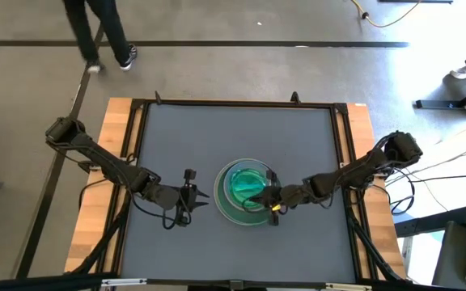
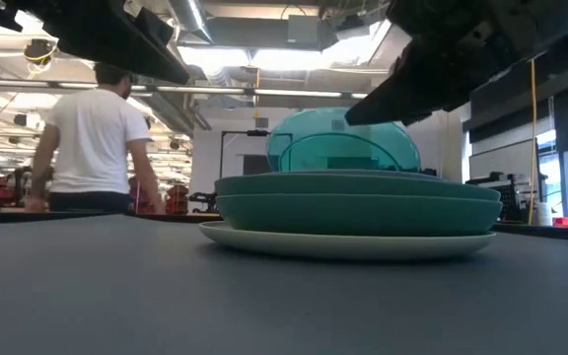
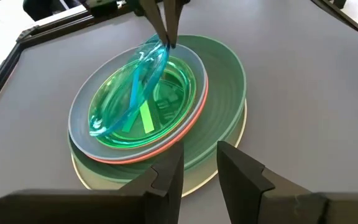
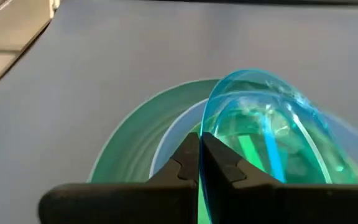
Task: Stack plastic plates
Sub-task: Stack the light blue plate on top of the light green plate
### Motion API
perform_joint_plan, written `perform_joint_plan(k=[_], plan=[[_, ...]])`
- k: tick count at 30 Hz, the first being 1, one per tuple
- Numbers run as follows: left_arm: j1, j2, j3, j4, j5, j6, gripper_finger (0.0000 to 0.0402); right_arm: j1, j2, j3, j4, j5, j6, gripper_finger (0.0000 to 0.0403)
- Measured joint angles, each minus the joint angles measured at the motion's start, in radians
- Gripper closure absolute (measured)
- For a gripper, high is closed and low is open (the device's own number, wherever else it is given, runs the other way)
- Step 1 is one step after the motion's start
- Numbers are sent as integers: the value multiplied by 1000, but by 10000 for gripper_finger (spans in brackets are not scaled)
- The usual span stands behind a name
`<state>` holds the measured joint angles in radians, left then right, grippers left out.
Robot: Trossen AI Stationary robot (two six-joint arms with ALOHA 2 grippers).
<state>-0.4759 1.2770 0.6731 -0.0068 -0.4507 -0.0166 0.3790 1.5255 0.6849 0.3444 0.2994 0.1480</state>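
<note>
So the right end effector (image 4: 199,155) is pinching the rim of a cyan plate (image 4: 272,124), holding it tilted over the stack of plates (image 1: 245,194) mid-bench (image 1: 217,137). The left end effector (image 3: 197,171) is hanging just beside the stack, fingers spread apart.

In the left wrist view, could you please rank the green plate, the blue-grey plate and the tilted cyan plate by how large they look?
1. Green plate: widest rim.
2. Blue-grey plate: nested inside it.
3. Cyan plate: smallest, though it is tilted edge-on in the right gripper, so its full width is uncertain.
</note>
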Motion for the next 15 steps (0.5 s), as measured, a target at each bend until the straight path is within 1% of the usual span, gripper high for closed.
perform_joint_plan(k=[5, 8, 10, 13, 15], plan=[[0, 0, 0, 0, 0, 0, 311, -11, 11, 0, -4, 3, 94, 395], [0, 0, 0, 0, 0, 1, 311, -14, 11, 0, 0, 9, 106, 382], [0, 0, 0, 0, 0, 27, 311, -13, 11, 0, 4, 35, 99, 363], [0, 0, 0, 0, 0, 36, 311, -13, 11, 0, 5, 40, 83, 323], [1, 0, 0, -12, -1, 69, 311, -13, 11, 0, 5, 40, 78, 294]])
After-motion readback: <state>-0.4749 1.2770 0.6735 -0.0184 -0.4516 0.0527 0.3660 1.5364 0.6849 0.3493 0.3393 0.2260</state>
